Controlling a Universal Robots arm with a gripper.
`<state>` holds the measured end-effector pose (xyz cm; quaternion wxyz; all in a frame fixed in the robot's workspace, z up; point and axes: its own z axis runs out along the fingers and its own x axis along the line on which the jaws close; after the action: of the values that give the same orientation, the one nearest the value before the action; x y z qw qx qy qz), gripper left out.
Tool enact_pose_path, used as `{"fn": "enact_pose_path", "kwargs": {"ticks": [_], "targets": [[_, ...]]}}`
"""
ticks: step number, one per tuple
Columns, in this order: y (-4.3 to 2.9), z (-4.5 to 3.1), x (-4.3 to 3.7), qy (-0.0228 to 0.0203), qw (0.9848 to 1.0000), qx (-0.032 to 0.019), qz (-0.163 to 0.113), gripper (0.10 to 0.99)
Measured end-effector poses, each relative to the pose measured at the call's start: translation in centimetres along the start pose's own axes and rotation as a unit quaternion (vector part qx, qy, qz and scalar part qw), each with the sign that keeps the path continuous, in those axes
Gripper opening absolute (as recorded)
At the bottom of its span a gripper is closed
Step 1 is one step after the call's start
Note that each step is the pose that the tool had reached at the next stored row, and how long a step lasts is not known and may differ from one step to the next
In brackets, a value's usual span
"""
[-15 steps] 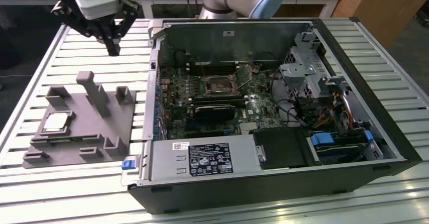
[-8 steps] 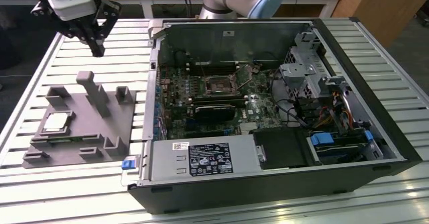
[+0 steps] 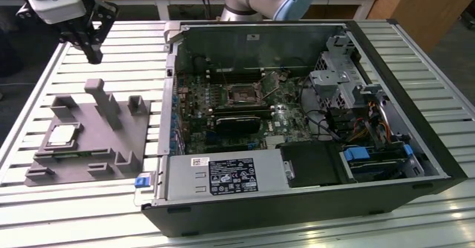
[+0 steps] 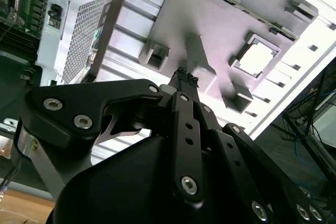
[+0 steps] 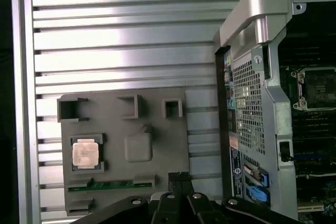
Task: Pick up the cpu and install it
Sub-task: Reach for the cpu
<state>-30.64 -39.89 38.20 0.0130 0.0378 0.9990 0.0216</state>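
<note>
Near the grey fixture (image 3: 93,134), jaws hang closed, empty; exterior view shows cpu (image 3: 63,135) and motherboard socket (image 3: 241,92).

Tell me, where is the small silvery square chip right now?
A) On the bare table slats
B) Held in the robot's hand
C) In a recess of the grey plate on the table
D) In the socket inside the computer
C: the cpu lies in a recess of the grey fixture plate, outside the computer case, while the hand hangs apart from it, holding nothing.
</note>
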Motion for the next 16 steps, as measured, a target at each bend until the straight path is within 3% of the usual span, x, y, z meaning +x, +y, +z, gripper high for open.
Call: {"fn": "enact_pose_path", "kwargs": {"ticks": [16], "targets": [[-0.33,0.13,4.44,0.0005,1.0000,0.0001,0.000,0.106]]}}
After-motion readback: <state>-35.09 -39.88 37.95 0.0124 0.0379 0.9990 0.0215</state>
